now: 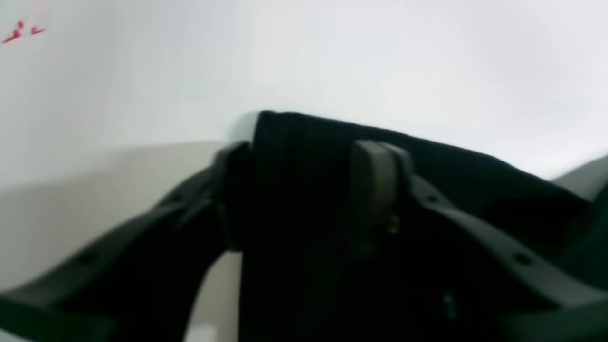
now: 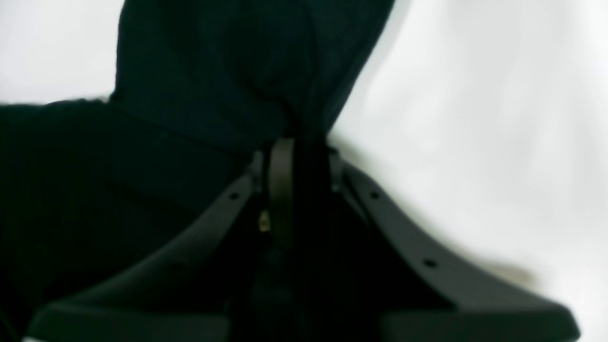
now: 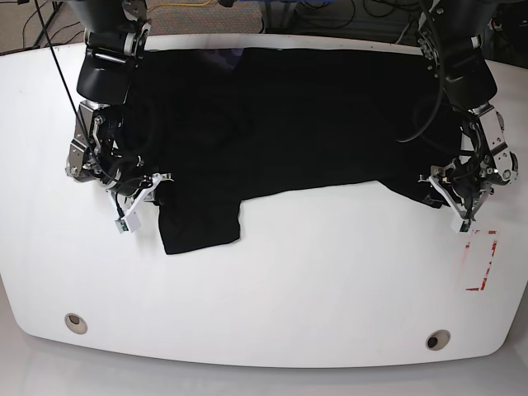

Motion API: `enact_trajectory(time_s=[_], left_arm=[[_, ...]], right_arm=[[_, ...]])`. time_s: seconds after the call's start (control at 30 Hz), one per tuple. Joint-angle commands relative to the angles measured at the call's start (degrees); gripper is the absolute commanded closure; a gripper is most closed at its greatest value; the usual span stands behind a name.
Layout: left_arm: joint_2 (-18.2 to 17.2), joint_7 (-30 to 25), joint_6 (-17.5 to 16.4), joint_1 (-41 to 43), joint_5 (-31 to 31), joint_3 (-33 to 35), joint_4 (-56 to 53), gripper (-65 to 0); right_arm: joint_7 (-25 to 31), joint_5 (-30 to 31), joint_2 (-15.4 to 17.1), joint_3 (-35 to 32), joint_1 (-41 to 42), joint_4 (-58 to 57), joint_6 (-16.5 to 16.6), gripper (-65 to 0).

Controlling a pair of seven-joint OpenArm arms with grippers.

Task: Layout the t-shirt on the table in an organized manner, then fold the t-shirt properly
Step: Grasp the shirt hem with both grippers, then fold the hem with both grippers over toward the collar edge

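Observation:
The black t-shirt [image 3: 289, 124] lies spread across the far half of the white table [image 3: 313, 289], neck with its purplish patch [image 3: 224, 56] at the far edge. One sleeve [image 3: 202, 227] juts toward the front. My right gripper [image 3: 153, 188] sits at the shirt's left edge; in the right wrist view [image 2: 306, 147] its jaws are pinched on a fold of the black cloth [image 2: 213, 71]. My left gripper [image 3: 452, 196] is at the shirt's right edge; in the left wrist view [image 1: 304, 156] its jaws are still open, closing around a flat corner of the cloth.
A red-outlined rectangle [image 3: 481, 262] is marked on the table just in front of the left gripper; its red strokes [image 1: 19, 32] show in the left wrist view. Two metal-ringed holes [image 3: 75, 322] [image 3: 437, 339] lie near the front edge. Cables hang behind the table.

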Motion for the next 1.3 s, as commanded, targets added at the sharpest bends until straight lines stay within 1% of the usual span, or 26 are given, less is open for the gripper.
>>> enact_trajectory(time_s=[0.0,0.03,0.07,0.13,0.17,0.23,0.33,0.5,0.7,0.83,0.97,1.17,1.27], left_arm=[[0.1,1.9,-0.3,-0.3,0.7,0.2,0.2,-22.9],[0.2,1.9,-0.3,-0.3,0.7,0.2,0.2,-21.9],[0.5,1.7,-0.3,-0.3,0.8,0.2,0.2,-18.9],[0.4,1.6,-0.3,-0.3,0.8,0.2,0.2,-12.1],[0.3,1.6,-0.3,-0.3,0.8,0.2,0.2,-7.5],[0.3,1.6,-0.3,-0.3,0.9,0.2,0.2,0.0],[0.3,1.6,-0.3,-0.3,0.8,0.2,0.3,0.0],[0.3,1.5,-0.3,-0.4,0.5,-0.4,1.0,0.0],[1.2,2.0,-0.3,-0.3,0.6,-6.6,7.2,0.0],[2.0,2.2,-0.3,-0.3,0.7,-7.8,9.2,0.0],[1.7,3.7,-0.3,-0.3,0.7,-7.9,10.7,0.0],[1.7,5.2,-0.3,0.3,0.6,-8.0,13.0,0.0],[1.7,5.2,-0.3,1.9,0.5,-8.0,15.4,0.0]], right_arm=[[0.8,0.6,0.7,0.1,1.1,0.8,0.1,-7.9],[0.8,0.6,0.7,0.1,1.1,0.8,0.1,-7.8],[0.8,0.6,0.7,0.1,1.1,0.8,0.1,-7.6],[0.8,0.6,0.7,0.1,1.1,0.8,0.1,-7.3],[0.8,0.6,0.7,0.1,1.1,0.8,0.1,-7.1],[0.8,0.6,0.8,0.1,1.1,0.8,0.1,-5.1],[0.8,0.6,0.8,0.1,1.1,0.8,0.1,0.0],[0.8,0.6,0.8,0.1,1.2,0.9,0.1,0.0],[0.6,0.6,1.0,0.1,1.3,2.8,0.1,0.0],[0.3,0.6,1.0,0.1,1.2,5.5,0.1,0.0],[-2.3,0.6,1.2,0.1,1.3,8.0,0.1,0.0],[-4.6,0.7,1.5,0.2,1.2,12.7,0.1,0.0],[-7.6,0.7,1.4,0.4,1.1,16.3,0.1,0.0]])
